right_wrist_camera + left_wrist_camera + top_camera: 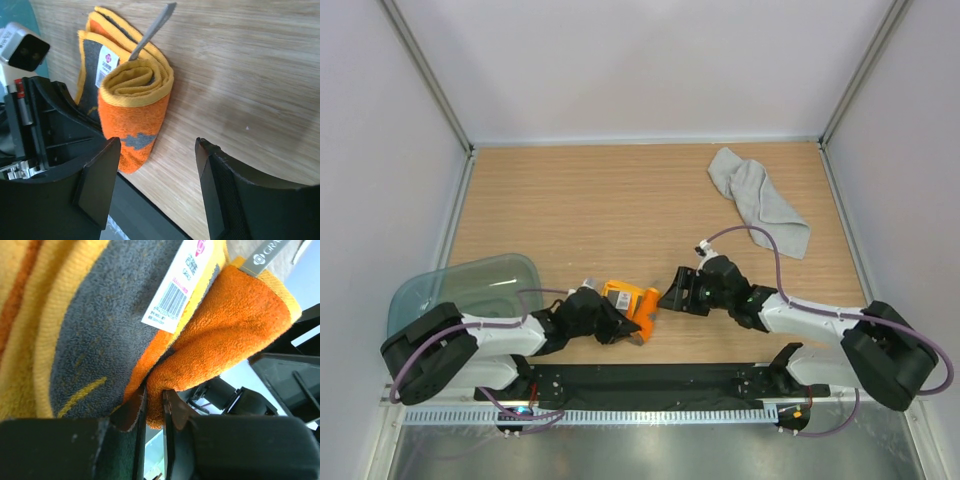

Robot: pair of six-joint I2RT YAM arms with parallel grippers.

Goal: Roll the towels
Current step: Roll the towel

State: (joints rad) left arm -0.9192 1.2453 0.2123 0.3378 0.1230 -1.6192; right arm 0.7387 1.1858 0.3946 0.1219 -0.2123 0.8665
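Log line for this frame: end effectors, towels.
left end effector: shut on orange towel | right end effector: open, beside it | orange towel: loosely rolled | grey towel: crumpled, far right, unrolled

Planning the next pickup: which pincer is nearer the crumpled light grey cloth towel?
Right. The right pincer sits below-left of the light grey cloth towel in the top view; the left pincer is farther left, shut on the orange cloth towel.

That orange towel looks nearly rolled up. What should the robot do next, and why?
Probably ease the open right gripper onto the orange towel to steady its roll: the left gripper pinches only an edge, and the grey towel lies unrolled.
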